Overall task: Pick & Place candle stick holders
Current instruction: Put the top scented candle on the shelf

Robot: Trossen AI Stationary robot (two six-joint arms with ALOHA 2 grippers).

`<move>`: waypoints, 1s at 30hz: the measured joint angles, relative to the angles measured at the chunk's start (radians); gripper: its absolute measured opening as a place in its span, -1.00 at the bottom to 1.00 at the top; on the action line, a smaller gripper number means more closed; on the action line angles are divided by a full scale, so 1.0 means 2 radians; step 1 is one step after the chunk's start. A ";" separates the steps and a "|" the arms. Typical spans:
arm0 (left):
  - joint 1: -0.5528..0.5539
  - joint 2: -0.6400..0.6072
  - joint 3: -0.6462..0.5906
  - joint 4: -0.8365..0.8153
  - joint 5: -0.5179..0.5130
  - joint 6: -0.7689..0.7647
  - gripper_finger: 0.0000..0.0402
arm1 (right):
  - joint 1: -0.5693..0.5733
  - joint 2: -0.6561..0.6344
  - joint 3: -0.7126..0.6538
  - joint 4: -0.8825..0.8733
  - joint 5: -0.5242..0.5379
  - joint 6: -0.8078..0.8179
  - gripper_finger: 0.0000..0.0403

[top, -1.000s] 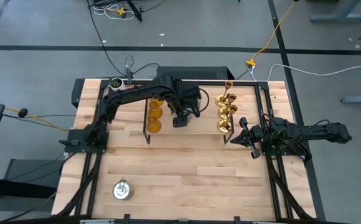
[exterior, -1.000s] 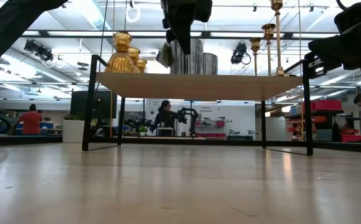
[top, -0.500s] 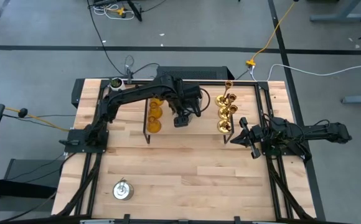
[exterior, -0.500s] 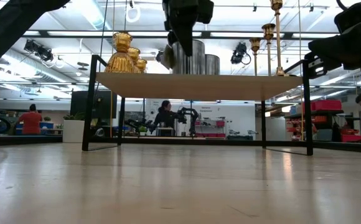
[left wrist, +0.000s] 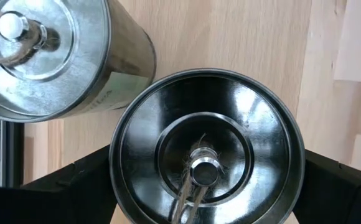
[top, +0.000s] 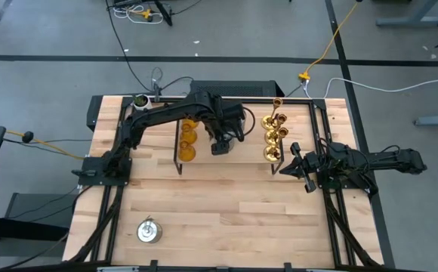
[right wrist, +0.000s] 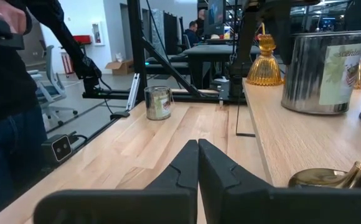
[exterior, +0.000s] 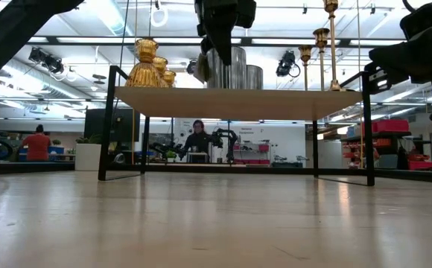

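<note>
Nothing moved | left hand (top: 220, 146) open astride silver holder (left wrist: 206, 146) | right hand (right wrist: 197, 163) closed, idle

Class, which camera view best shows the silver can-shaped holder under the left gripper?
The left wrist view: the silver can-shaped holder fills it, lid knob visible, between the open left gripper fingers. The low view shows its side; the high view hides it beneath the arm; the right wrist view shows its side and label clearly.

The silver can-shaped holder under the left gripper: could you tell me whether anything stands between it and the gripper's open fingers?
Nothing visible does. In the left wrist view the silver can-shaped holder sits directly between the left gripper's open fingers. A second silver can stands close beside it on the wooden rack, not between them.
</note>
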 joint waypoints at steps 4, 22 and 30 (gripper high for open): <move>0.000 0.000 0.000 0.004 0.000 -0.001 0.87 | 0.000 0.000 0.000 0.000 0.000 0.000 -0.93; -0.002 0.000 -0.001 0.002 -0.004 -0.002 0.88 | 0.000 0.000 0.000 0.000 0.000 0.000 -0.93; -0.001 0.000 -0.001 0.001 -0.006 0.000 0.88 | 0.000 0.000 0.000 0.000 0.000 0.000 -0.93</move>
